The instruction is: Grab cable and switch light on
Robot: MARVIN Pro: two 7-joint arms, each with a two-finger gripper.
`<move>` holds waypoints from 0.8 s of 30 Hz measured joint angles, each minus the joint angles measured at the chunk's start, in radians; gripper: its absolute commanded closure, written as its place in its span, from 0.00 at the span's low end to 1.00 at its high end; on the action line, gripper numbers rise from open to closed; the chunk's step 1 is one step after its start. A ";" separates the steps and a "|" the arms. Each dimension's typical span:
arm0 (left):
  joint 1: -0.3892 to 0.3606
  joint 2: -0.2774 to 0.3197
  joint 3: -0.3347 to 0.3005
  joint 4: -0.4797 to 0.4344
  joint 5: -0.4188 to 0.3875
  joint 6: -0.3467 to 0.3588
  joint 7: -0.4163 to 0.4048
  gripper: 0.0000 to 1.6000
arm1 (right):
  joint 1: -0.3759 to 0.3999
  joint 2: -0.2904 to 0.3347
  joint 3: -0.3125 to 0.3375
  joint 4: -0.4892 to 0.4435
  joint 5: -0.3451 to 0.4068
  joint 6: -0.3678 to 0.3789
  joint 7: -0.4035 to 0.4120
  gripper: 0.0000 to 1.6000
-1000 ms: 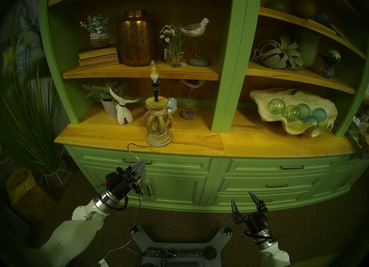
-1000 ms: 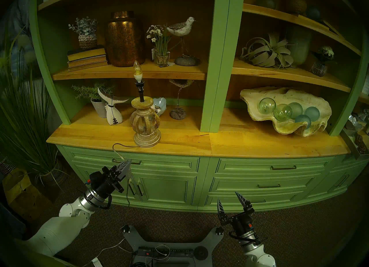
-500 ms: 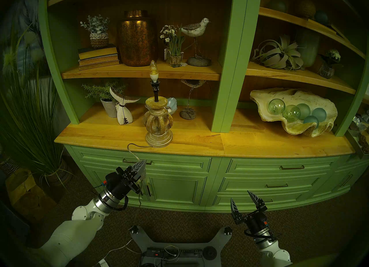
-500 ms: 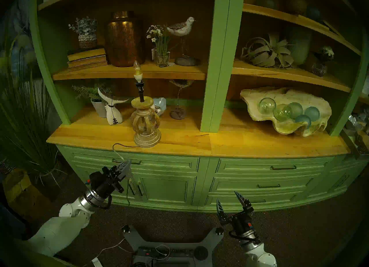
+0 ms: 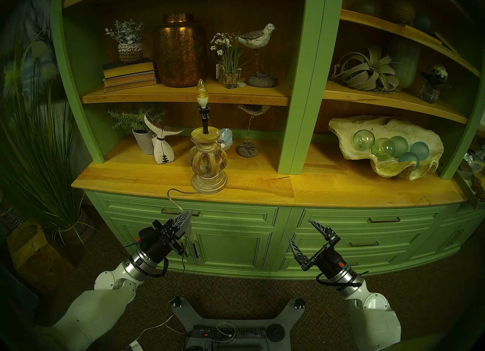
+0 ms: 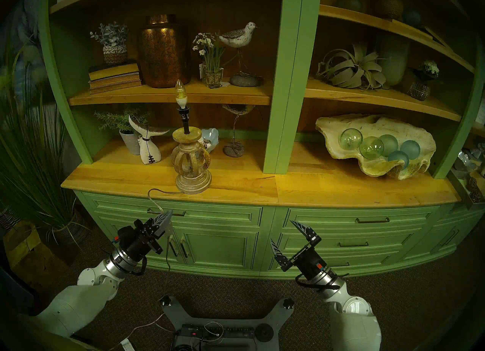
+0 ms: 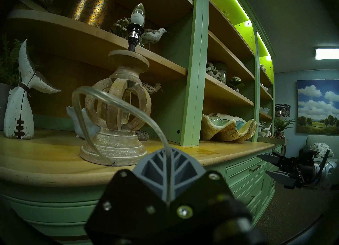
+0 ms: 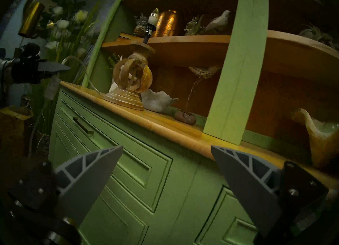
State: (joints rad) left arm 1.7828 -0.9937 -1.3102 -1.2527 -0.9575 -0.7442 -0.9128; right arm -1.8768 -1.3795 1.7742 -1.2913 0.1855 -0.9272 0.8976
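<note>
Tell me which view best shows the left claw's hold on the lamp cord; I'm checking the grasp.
Left wrist: the clear cord loops from the lamp base into the shut left claw. Both head views show it thin and faint above the claw. The right wrist view shows only a distant loop.

A furnished living room, or a showroom dressed like one. A green built-in cabinet (image 5: 236,237) with drawers and a wooden surface (image 5: 341,190) fills the wall, its shelves (image 5: 183,94) set with pure decoration: old books (image 5: 128,74), a copper jar (image 5: 179,53), carved birds (image 5: 258,36), a giant shell (image 5: 385,145) holding glass balls, small potted plants. A lamp (image 5: 208,158) stands on the surface. Carpet (image 5: 262,290) covers the floor, and tall grass in a basket (image 5: 39,158) stands beside the cabinet. The left wrist view shows a landscape painting (image 7: 317,107) on a blue wall, a sofa with a cushion (image 7: 322,147) and a ceiling light (image 7: 326,54).
</note>
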 measured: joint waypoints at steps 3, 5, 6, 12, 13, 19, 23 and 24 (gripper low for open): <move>0.000 0.000 0.000 0.000 0.000 0.000 0.000 1.00 | 0.000 0.032 -0.050 -0.039 -0.014 0.038 0.032 0.00; 0.000 0.000 0.000 0.000 0.000 0.000 0.000 1.00 | -0.006 0.059 -0.084 -0.068 -0.027 0.074 0.068 0.00; 0.000 0.000 0.000 0.000 0.000 0.000 0.000 1.00 | -0.009 0.066 -0.093 -0.077 -0.029 0.086 0.082 0.00; 0.000 -0.001 0.000 0.000 -0.001 0.000 -0.001 1.00 | -0.035 0.134 -0.145 -0.146 -0.033 0.194 0.191 0.00; 0.000 -0.001 0.000 0.000 -0.001 0.000 -0.001 1.00 | -0.035 0.146 -0.153 -0.157 -0.025 0.216 0.215 0.00; 0.000 -0.001 0.000 0.000 -0.001 0.000 -0.002 1.00 | 0.000 0.191 -0.184 -0.200 0.027 0.322 0.309 0.00; 0.000 -0.001 0.000 0.000 -0.001 0.000 -0.002 1.00 | 0.036 0.191 -0.211 -0.218 0.069 0.375 0.337 0.00; 0.000 -0.001 -0.001 0.000 -0.001 0.000 -0.002 1.00 | 0.044 0.186 -0.217 -0.217 0.076 0.380 0.337 0.00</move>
State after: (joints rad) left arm 1.7828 -0.9949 -1.3107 -1.2527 -0.9581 -0.7443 -0.9146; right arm -1.8326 -1.1935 1.5574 -1.5082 0.2612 -0.5475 1.2348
